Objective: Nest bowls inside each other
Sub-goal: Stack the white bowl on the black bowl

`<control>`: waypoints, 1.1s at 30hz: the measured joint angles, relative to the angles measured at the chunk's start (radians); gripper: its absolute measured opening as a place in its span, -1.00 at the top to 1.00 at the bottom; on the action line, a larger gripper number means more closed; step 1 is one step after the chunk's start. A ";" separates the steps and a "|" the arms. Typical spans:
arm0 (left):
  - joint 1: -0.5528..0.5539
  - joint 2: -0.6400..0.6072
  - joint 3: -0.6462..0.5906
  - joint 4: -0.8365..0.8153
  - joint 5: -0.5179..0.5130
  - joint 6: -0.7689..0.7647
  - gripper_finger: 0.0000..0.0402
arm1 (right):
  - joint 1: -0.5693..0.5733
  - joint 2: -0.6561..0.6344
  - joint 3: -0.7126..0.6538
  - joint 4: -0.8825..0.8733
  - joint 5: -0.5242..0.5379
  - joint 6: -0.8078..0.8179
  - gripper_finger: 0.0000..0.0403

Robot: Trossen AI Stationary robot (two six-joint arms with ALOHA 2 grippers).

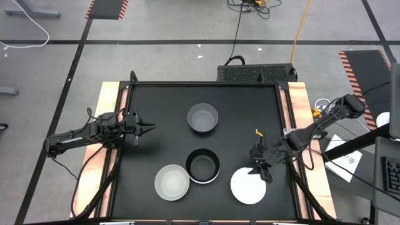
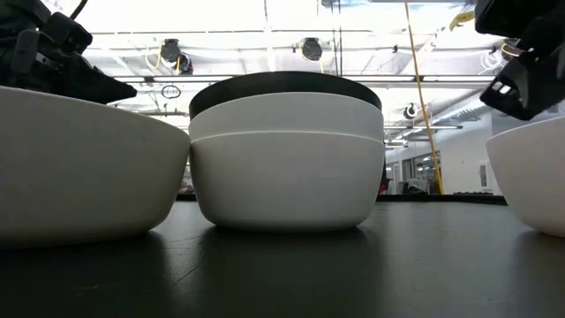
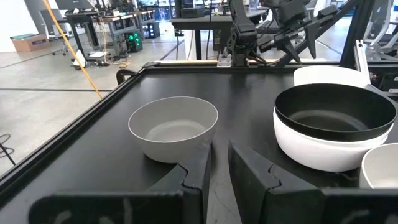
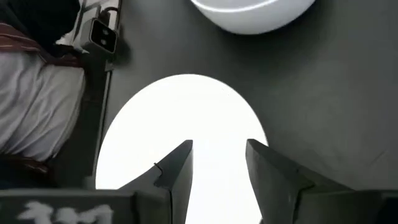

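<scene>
right pincer (image 1: 262, 167) part open above white bowl (image 1: 249, 186), empty

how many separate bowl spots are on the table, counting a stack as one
4: grey bowl at the back, black-topped stack mid-front, pale bowl to its left, white bowl under the right pincer. Nested ones partly hidden.

Matte black table (image 1: 162, 150) with pale wood side rails (image 1: 109, 106). Round grey bowl (image 1: 203, 117), a pale grey-white bowl (image 1: 172, 182), a plain white bowl (image 1: 248, 186), and a black bowl (image 1: 202, 164) sitting in a white bowl (image 2: 287, 177). Floor mats (image 1: 107, 9) have orange-and-black striped edges.
</scene>
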 joint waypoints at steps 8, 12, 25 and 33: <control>0.000 0.000 0.000 0.000 0.000 0.000 0.70 | 0.013 0.018 0.000 -0.079 -0.001 0.087 0.30; 0.000 0.000 0.000 0.001 -0.001 0.000 0.70 | 0.010 0.018 0.000 -0.116 -0.001 0.089 0.30; 0.000 0.000 0.000 0.002 -0.001 -0.002 0.70 | 0.010 0.018 0.000 -0.180 0.030 0.144 0.30; 0.000 0.000 0.000 0.002 -0.001 -0.003 0.70 | 0.008 0.018 0.000 -0.184 0.034 0.168 0.30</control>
